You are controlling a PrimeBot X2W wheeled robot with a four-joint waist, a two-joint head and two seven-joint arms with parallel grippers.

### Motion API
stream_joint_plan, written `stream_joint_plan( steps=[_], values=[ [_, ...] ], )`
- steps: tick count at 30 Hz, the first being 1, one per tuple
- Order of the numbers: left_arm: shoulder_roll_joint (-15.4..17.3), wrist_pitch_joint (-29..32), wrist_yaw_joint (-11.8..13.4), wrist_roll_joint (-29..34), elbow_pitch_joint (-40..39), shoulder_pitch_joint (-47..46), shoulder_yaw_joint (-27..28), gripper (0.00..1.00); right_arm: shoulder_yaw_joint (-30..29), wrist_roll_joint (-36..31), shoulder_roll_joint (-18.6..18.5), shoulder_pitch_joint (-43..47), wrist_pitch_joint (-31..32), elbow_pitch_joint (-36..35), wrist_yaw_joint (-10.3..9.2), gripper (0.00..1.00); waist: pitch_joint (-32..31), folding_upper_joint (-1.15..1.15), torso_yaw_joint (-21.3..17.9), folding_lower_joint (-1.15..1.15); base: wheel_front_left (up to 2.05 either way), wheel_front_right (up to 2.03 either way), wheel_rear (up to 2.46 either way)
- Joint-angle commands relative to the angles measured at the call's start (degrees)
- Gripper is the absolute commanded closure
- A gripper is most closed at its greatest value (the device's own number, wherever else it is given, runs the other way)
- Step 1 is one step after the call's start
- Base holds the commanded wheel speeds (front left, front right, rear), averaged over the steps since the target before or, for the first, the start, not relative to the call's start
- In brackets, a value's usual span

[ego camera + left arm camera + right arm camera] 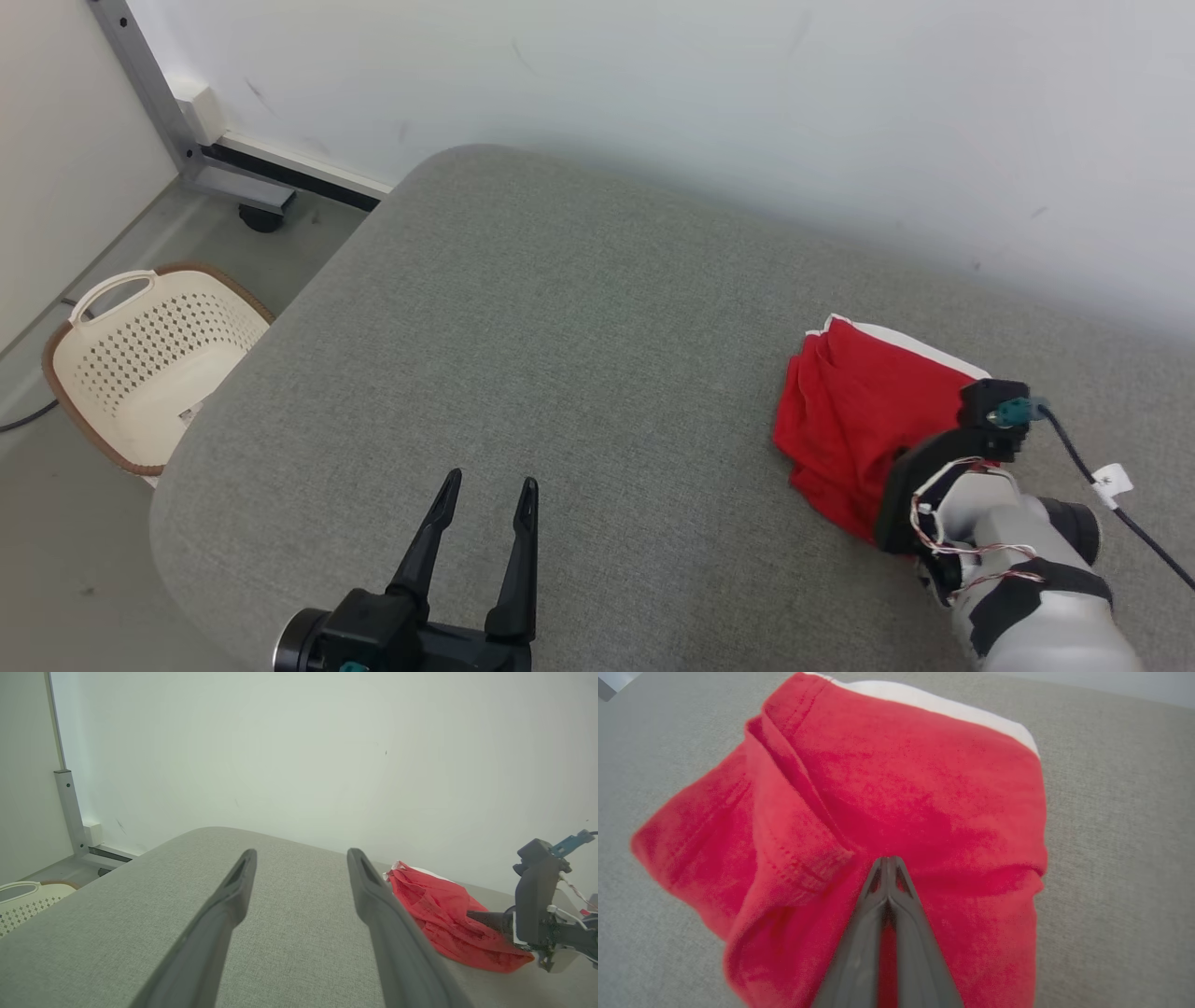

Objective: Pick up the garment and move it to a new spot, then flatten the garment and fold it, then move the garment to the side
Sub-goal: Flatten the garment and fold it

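Head view, nearest first: my left gripper (492, 479) hangs at the bottom edge over the grey cushion (560, 327), its two dark fingers spread wide with nothing between them. In the left wrist view the same left gripper (302, 851) frames bare grey fabric, clear of the cloth.

To the right, my pale right forearm reaches in from the lower corner, a black cable (1083, 462) with a white tag (1111, 481) trailing off the wrist. My right gripper (888, 859) is closed, tips pressed together on the red garment (924, 788), with nothing between them (the sliver of red that shows between the fingers lower down is cloth behind them), so I hold no fabric. From the left wrist view, the right gripper (469, 913) lies low, nosing into the near end of the heap.

The garment (850, 411) sits bunched on the cushion's right side, well apart from my left gripper; it is the red mound (434, 900) just past my left arm's right finger. A white band (920, 345) edges its far side.

Further out, on the floor off the cushion's left edge, stands a cream perforated basket (140, 364) with a brown rim. Behind everything is the pale wall (747, 93), with a grey metal post (149, 84) at the far left.
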Motion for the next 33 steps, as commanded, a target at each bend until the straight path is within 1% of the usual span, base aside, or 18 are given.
stream_joint_plan(
  steps=[1,5,7,10,14,16,17,18,19,22,26,29,31,32,33],
  values=[
    [0.2,-0.2,-0.3,0.7,0.2,-0.3,0.0,0.00,0.9,0.1,1.2,0.4,-0.8,0.2,0.12,1.00,-1.0,0.00,0.7,0.00,0.00,0.00,0.00],
    [0.7,0.2,-0.3,0.7,0.7,-0.2,-0.2,0.00,4.4,1.1,2.7,-0.2,-2.4,0.9,0.12,1.00,-2.5,0.00,1.3,0.00,0.00,0.00,0.00],
    [0.8,0.4,-0.4,0.7,0.7,0.0,-0.5,0.00,7.9,3.7,3.0,-0.9,-2.9,1.3,0.12,1.00,-3.0,0.00,1.7,0.00,0.00,0.00,0.00],
    [1.0,0.7,-0.4,0.6,0.8,0.1,-0.7,0.00,16.6,11.3,3.1,-0.4,-2.3,0.1,0.12,1.00,-3.6,0.00,2.1,0.00,0.00,0.00,0.00],
    [1.4,0.7,-0.2,0.1,0.9,0.5,-0.4,0.00,28.8,22.4,3.1,2.1,0.4,-6.6,0.12,1.00,-4.2,0.00,1.8,0.00,0.00,0.00,0.00],
    [1.6,0.7,0.0,-0.1,0.9,0.7,-0.2,0.00,32.7,28.8,3.0,2.7,2.0,-10.3,0.12,1.00,-4.5,0.00,1.4,0.00,0.00,0.00,0.00],
    [1.7,0.7,0.1,-0.2,0.8,0.8,-0.1,0.00,33.6,31.7,2.9,2.4,2.4,-11.6,0.12,1.00,-4.6,0.00,1.2,0.00,0.00,0.00,0.00],
    [1.7,0.7,0.2,-0.3,0.8,0.9,0.0,0.00,34.9,33.6,2.9,1.9,3.2,-12.2,0.12,0.56,-4.8,0.00,0.9,0.00,0.00,0.00,0.00],
    [1.9,0.7,0.4,-0.4,0.7,1.0,0.1,0.00,35.8,34.7,3.0,1.1,3.9,-12.3,0.12,0.00,-5.0,0.00,0.7,0.00,0.00,0.00,0.00],
    [2.4,0.9,0.8,-0.4,0.3,1.5,0.6,0.00,35.9,36.6,3.0,-2.5,5.9,-10.2,0.12,0.00,-5.4,0.00,-0.3,0.00,0.00,0.00,0.00],
    [3.3,0.8,1.1,0.0,-0.4,2.1,0.8,0.00,32.6,35.5,2.8,-7.2,5.7,-4.5,0.12,0.00,-5.7,0.00,-1.7,0.00,0.00,0.00,0.00],
    [3.6,0.8,0.9,0.2,-0.8,2.2,0.4,0.00,30.1,33.9,0.2,-10.1,6.2,0.8,0.12,0.00,-5.6,0.00,-2.2,0.00,0.00,0.00,0.00],
    [3.6,0.7,0.9,0.3,-0.9,2.2,0.2,0.00,28.5,33.0,-1.5,-11.2,6.5,2.6,0.12,0.00,-5.3,0.00,-2.5,0.00,0.00,0.00,0.00],
    [3.6,0.7,0.9,0.3,-0.9,2.2,0.2,0.00,28.5,33.0,-1.5,-11.2,6.5,2.6,0.12,0.00,-5.3,0.00,-2.5,0.00,0.00,0.00,0.00],
    [3.6,0.7,0.9,0.3,-1.0,2.3,0.1,0.00,27.6,32.6,-2.7,-11.3,6.1,3.2,0.12,0.00,-5.0,0.00,-2.6,0.00,0.00,0.00,0.00]
  ],
)
